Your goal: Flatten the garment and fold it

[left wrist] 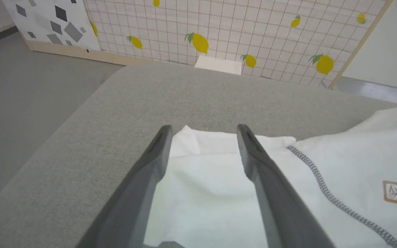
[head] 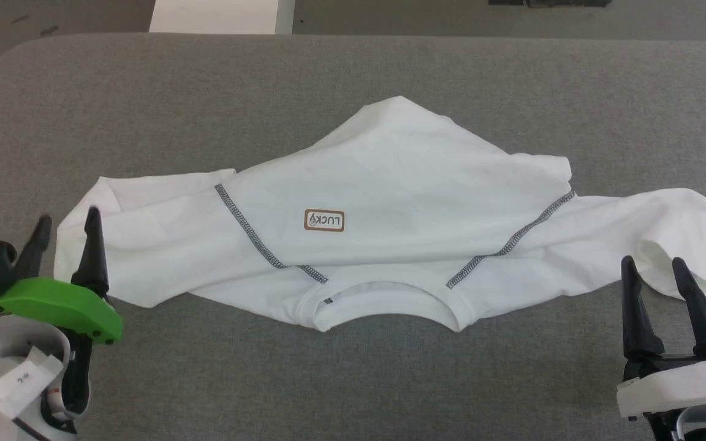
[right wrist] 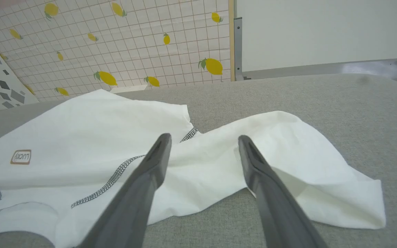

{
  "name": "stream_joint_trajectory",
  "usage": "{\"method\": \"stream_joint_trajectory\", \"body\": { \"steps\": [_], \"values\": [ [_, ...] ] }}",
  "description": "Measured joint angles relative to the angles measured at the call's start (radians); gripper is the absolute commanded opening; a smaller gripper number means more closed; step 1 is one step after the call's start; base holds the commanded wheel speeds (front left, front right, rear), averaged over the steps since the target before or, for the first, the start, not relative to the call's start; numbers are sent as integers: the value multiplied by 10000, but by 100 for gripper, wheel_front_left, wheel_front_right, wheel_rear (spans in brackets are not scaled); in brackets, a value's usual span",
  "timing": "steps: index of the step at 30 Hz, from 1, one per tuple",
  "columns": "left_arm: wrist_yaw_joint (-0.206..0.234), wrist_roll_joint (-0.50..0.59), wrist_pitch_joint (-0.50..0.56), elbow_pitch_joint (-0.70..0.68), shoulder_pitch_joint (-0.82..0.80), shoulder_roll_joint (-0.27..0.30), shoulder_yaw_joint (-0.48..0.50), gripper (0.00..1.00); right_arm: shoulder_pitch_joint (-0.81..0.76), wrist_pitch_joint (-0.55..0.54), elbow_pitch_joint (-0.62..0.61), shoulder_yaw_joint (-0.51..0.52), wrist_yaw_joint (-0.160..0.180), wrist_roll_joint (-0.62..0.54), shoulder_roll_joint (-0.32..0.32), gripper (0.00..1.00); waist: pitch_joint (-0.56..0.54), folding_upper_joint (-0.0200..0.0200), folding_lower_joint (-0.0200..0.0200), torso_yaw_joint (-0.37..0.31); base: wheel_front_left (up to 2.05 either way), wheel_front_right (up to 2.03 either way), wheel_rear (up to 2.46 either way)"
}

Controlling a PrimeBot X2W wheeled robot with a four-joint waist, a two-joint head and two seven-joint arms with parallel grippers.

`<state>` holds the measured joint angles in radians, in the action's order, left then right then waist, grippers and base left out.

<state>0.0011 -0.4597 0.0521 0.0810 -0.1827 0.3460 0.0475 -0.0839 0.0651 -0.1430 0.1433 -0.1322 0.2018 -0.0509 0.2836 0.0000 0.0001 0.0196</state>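
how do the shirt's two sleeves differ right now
The left sleeve looks short, folded on itself beside the left gripper; the right sleeve stretches out longer and rumpled, its end turned back toward the right gripper. Both are white and lie on the grey surface.

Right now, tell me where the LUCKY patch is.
In the head view, the LUCKY patch sits on the garment, left of centre, just right of the left shoulder seam and beyond the collar.
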Motion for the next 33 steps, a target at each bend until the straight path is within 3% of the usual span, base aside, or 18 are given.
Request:
{"method": "stream_joint_trajectory", "body": {
  "steps": [3, 8, 14, 20, 27, 33],
  "values": [
    [2, 144, -924, -922, 22, -219, -54, 100, -1, 59, 36, 46, 0, 15, 0, 100, -165, 0, 0, 13, 0, 0, 0],
    [-15, 431, -2374, -2489, 728, -1058, -612, 100, -1, 213, 82, 31, 0, 107, 0, 100, -432, 0, 0, 50, 0, 0, 0],
    [-33, 654, -2938, -2874, 2101, -2100, -1388, 100, -5, 339, 196, -67, 0, 207, 2, 100, -609, 0, 0, 12, 0, 0, 0],
    [-42, 1269, -3047, -1776, 3103, -2336, -1983, 100, -69, 499, 458, -35, 0, 368, 0, 100, -815, 0, 0, -24, 0, 0, 0],
    [-44, 1210, -3049, -1085, 3463, -2468, -2079, 100, -234, 585, 564, 4, 0, 479, 0, 100, -1068, 0, -1, 19, 0, 0, 0],
    [-224, 1708, -1632, -1035, 3284, -1653, -2462, 100, -239, 585, 548, -17, 0, 491, 0, 100, -1047, 0, 0, 85, 0, 0, 0]
  ]
}}
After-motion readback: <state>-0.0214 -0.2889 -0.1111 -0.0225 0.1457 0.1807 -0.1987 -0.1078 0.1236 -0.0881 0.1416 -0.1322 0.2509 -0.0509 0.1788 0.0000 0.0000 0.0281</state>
